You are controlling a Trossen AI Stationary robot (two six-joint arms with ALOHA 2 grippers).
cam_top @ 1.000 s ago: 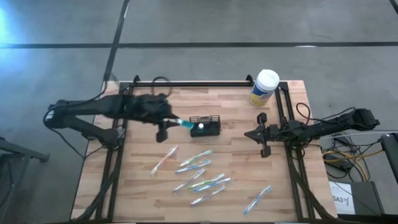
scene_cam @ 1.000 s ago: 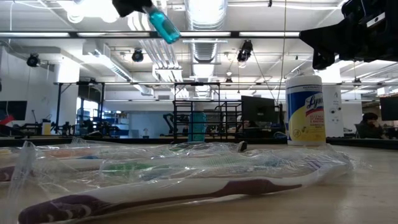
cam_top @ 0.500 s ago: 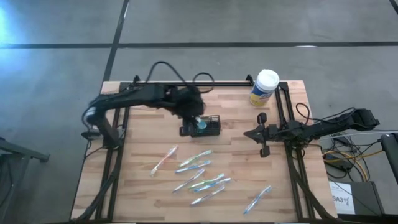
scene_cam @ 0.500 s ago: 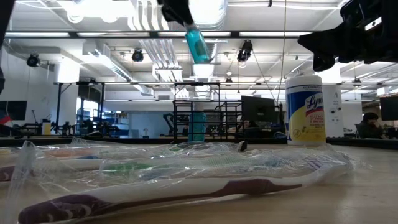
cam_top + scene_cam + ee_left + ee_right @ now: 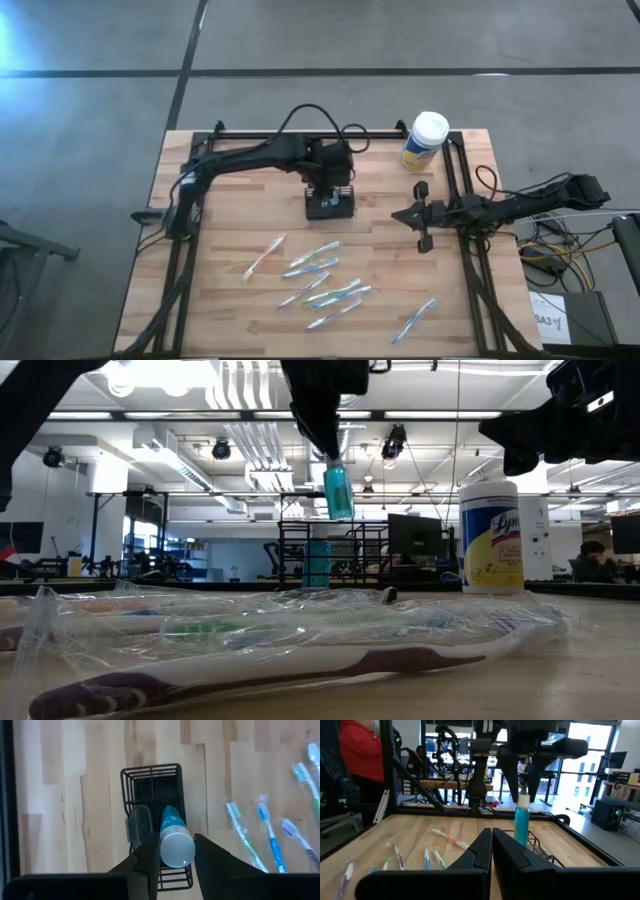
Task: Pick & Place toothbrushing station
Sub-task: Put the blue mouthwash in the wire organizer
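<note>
Wood table (image 5: 230,230), high view as the clock face, 12 at the far edge.

Left arm reaches from about 9 to just past centre. Left gripper (image 5: 172,851) hangs directly above the toothbrushing station (image 5: 330,203) and points down at a slight tilt. Its fingers are partly apart and clamped on a teal tube (image 5: 338,490), white cap (image 5: 177,850) end up between the pads and the teal end down. My read: it's held near vertical and centred over the caddy's open top, so a straight descent would clear the slats. In the low view the tube is well above the table, not yet inside.

Right arm is parked at about 3, near the table edge. Right gripper (image 5: 491,851) is fully closed with nothing in it and sits well clear of the caddy, probably to stay out of the left arm's path.

Wipes canister (image 5: 425,140) stands upright at about 1, white lid on, contents not visible.

The station is a black wire caddy just off centre toward 12, sitting flat. Wrist view shows a clear plastic piece (image 5: 136,824) at one side of the caddy; I can't tell whether it's inside or clipped on. Another teal tube already stands in the caddy.

Wrapped toothbrushes (image 5: 320,280) lie loose across 5 to 7, none in the caddy; one more (image 5: 414,320) lies alone toward 4.
</note>
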